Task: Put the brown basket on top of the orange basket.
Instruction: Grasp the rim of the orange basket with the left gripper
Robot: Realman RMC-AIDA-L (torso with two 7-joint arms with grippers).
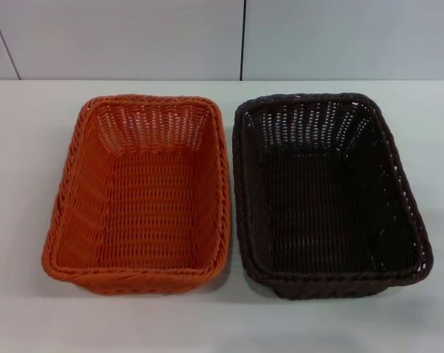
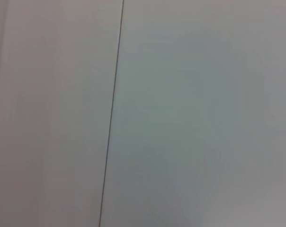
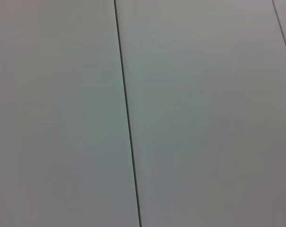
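Two baskets side by side, white table (image 1: 31, 309)

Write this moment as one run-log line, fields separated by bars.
stage: not started | rectangular dark brown woven basket: on table, robot's right | rectangular orange woven basket: beside it, left | both empty | end effectors: not in view

White table (image 1: 31, 309), seamed wall panels (image 1: 134, 37)

From my seat this reads as a lab or test bench rather than a home — I see a plain white table (image 1: 31, 309) set against a pale panelled wall (image 1: 134, 37) with thin dark seams (image 2: 112, 109), both wrist cameras showing only those panels.
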